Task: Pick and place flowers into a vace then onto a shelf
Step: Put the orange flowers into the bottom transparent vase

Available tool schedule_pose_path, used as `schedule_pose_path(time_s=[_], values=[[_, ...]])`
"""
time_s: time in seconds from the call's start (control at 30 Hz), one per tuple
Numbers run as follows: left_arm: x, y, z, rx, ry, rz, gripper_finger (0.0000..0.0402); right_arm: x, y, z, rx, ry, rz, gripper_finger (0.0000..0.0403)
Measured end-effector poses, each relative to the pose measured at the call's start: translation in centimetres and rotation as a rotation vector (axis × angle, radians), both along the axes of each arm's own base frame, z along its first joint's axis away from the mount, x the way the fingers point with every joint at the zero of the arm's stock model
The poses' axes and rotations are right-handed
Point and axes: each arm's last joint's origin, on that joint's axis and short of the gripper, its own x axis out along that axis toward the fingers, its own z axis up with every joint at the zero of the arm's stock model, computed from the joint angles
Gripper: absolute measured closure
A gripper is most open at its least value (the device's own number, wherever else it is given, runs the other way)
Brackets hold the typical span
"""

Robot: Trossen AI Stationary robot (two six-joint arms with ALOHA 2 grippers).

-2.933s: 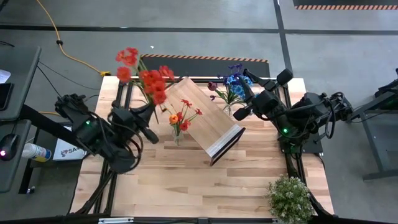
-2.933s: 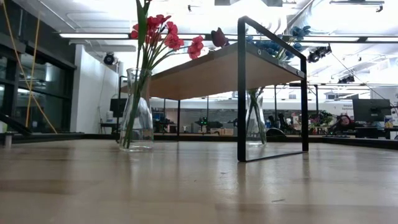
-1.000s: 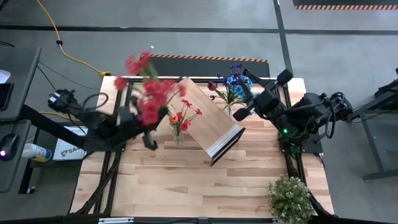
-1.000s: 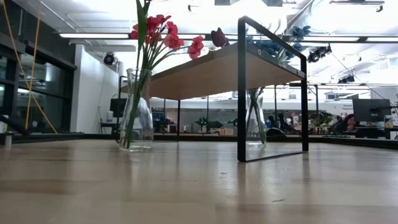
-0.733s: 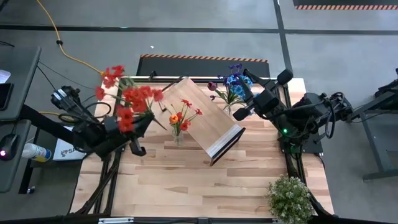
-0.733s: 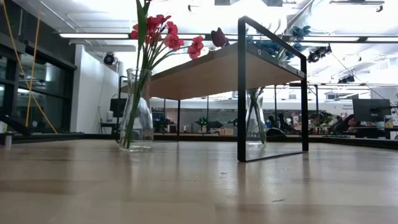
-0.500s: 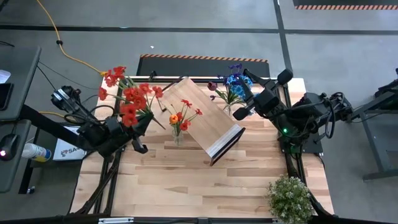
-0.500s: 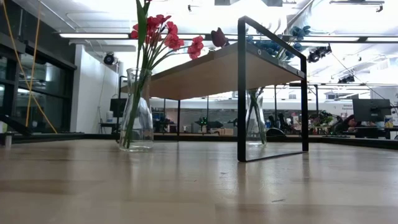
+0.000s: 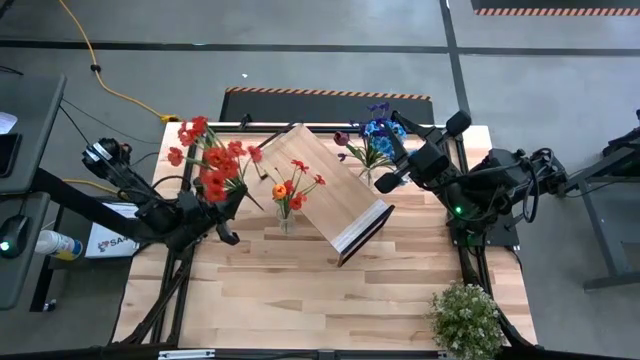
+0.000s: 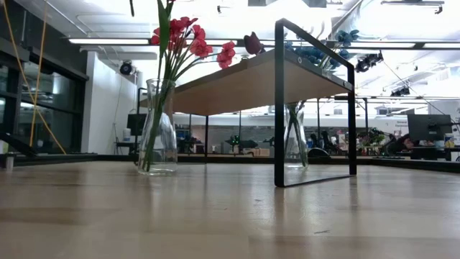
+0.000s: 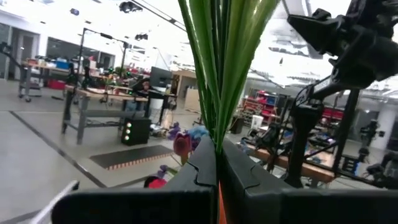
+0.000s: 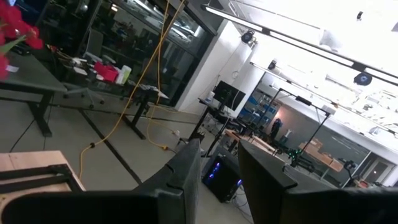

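My left gripper (image 9: 232,203) is over the table's left part, shut on a bunch of red flowers (image 9: 208,160), left of the shelf (image 9: 335,190). The light-wood shelf stands slantwise on its dark frame legs (image 10: 279,108) at mid-table. A glass vase (image 10: 158,129) with red and orange flowers (image 9: 290,188) stands on its base by the shelf's left side. A second vase (image 10: 295,137) with blue and purple flowers (image 9: 375,135) stands at the shelf's far right. My right gripper (image 12: 217,180) hovers beside those flowers, slightly open, with nothing between its fingers. My left gripper pinches the bunch's green stems (image 11: 217,134) between its two fingers, several stems together. The stems rise out from between the fingertips, and the red blooms stand high above the table. The bunch is lifted clear of everything.
A bushy pale-green potted plant (image 9: 465,318) sits at the near right corner. The table's near half is bare wood (image 9: 300,300). A desk with a bottle (image 9: 55,243) stands left of the table.
My left gripper has come down and gone toward the table's left edge with the red bunch, away from the shelf's far corner. The blooms have swung left and lower with it. The grip has stayed shut.
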Motion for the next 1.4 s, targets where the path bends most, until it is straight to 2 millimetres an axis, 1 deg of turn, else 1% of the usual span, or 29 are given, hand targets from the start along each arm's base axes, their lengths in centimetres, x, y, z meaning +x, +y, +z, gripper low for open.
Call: schedule_pose_path(time_s=[0.17,0.33,0.47,0.73,0.9,1.2,1.4], values=[[0.5,0.9,-1.8,-0.041,-0.062,-0.002,0.0369,0.0,0.0,0.0,0.0,-0.001,0.0,0.0304],[0.9,1.6,-3.1,-0.069,-0.12,-0.029,0.0369,0.0,0.0,0.0,0.0,0.0,0.0,0.0304],[0.9,1.6,-3.8,-0.092,-0.116,-0.04,0.0369,0.0,0.0,0.0,0.0,0.0,0.0,0.0304],[2.1,0.8,-5.6,-0.145,-0.053,-0.025,0.0369,0.0,-0.1,0.0,-0.002,0.002,-0.005,0.0304],[2.6,0.4,-6.4,-0.168,-0.038,-0.007,0.0369,0.1,-0.3,0.0,-0.004,0.0,-0.008,0.0304],[2.9,0.3,-6.9,-0.167,-0.007,0.022,0.0369,0.1,-0.3,0.0,0.0,-0.006,-0.006,0.0304],[3.7,1.4,-7.0,-0.143,-0.019,0.055,0.0369,0.1,-0.3,0.0,0.001,-0.007,-0.005,0.0304]])
